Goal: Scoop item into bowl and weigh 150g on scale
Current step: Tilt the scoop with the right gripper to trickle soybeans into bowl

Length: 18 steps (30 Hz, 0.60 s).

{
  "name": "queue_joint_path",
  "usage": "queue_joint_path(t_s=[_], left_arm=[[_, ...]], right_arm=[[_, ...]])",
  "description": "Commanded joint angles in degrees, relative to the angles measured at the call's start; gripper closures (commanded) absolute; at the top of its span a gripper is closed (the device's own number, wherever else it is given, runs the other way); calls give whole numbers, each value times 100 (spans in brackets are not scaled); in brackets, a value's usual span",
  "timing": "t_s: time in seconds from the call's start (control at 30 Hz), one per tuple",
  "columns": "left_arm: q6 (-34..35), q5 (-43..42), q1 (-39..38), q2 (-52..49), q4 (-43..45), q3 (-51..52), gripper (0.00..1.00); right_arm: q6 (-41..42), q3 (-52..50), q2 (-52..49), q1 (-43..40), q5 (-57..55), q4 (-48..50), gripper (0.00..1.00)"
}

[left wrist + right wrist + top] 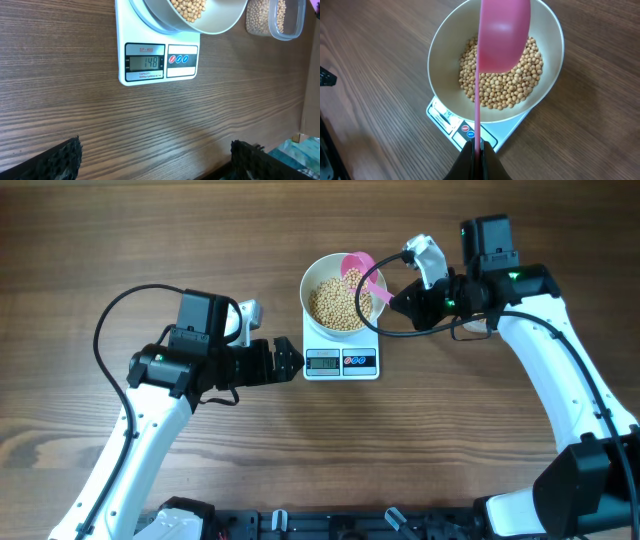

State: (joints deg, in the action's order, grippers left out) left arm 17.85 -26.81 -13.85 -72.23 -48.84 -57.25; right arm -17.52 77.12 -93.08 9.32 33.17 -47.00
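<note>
1. At the right gripper: clamped tight on the tail end of the thin handle of the pink scoop, one finger pressed to each side.
2. Out along that handle: scoop cup held above the far side of the white bowl, partly across its rim in the overhead view. Back of the cup turned to the wrist camera, so its contents cannot be told.
3. Inside the bowl: a heap of pale soybeans covering the bottom, upper walls bare.
4. Under the bowl: a white scale, set nearer the far edge of the tabletop than the near one, roughly midway between its left and right edges. On the display: 148.
5. At the left gripper: spread wide apart, black fingertips low over bare wood, just left of the scale and aimed at its display.
6. Past the scale, toward the right edge of the tabletop: a clear container of more beans, just beside the bowl in the left wrist view.
</note>
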Motion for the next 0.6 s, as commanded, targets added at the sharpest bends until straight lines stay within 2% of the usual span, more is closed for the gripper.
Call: queue_joint_path(t_s=[0.0,0.2,0.57], left_arm=[[-111,55,24,-33,15,-4,0],[-111,55,24,-33,15,-4,0],[-114,55,24,-33,15,-4,0]], right_arm=[[-166,66,149,44,-46,-4,96],[-199,66,168,328,-835,-2,96],[-188,66,168,326,-658,0,96]])
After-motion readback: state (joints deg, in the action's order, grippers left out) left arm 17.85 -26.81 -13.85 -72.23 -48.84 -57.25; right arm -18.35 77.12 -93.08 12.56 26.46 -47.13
